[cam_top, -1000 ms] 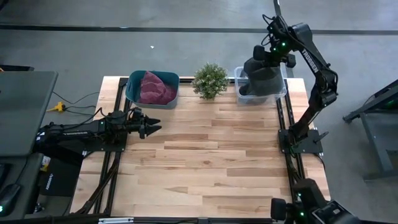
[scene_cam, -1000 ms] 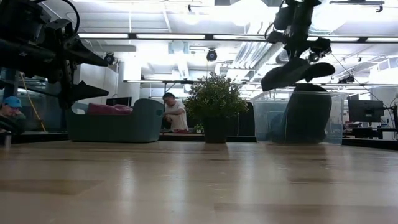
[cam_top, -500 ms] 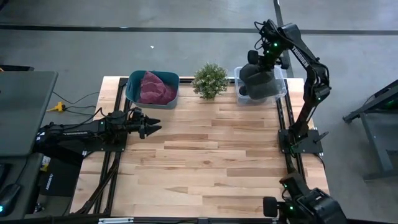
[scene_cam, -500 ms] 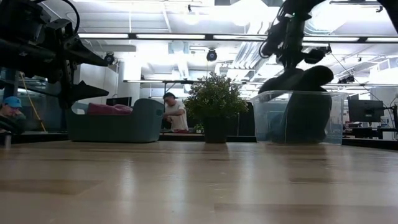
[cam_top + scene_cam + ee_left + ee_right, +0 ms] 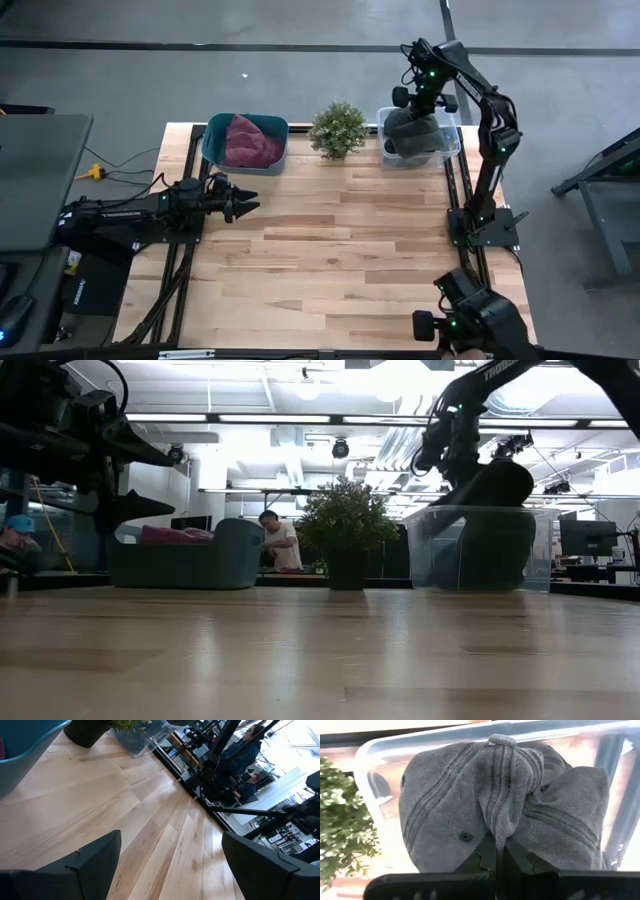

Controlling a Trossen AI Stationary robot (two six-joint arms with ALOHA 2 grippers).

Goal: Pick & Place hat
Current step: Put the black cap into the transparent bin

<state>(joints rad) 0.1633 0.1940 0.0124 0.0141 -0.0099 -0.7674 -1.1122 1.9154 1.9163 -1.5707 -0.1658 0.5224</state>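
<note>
The grey hat (image 5: 415, 135) hangs in my right gripper (image 5: 421, 108) over the clear plastic bin (image 5: 452, 150) at the table's far right corner. In the low view the hat (image 5: 497, 484) bulges just above the bin's rim (image 5: 470, 510). The right wrist view shows its crown and top button (image 5: 502, 740) inside the bin's outline. My left gripper (image 5: 248, 203) waits open near the table's left edge, touching nothing; its fingers stand wide apart in the left wrist view (image 5: 170, 865). My right gripper is shut on a raised fold of the hat's crown (image 5: 496, 827), pinched between the two fingers, which come at it from above. The hat hangs below the fingers, bunched. Whether its underside rests on the dark contents of the bin, I cannot tell.
A teal bin (image 5: 212, 150) with a maroon cloth (image 5: 250, 140) stands at the far left. A small potted plant (image 5: 337, 128) stands between the two bins. Something dark (image 5: 490, 555) lies inside the clear bin. The wooden tabletop (image 5: 330, 260) stretches toward the near edge.
My right gripper has moved down and a little to the left, keeping its hold. The hat has come down a little and now bulges just above the clear bin's rim.
</note>
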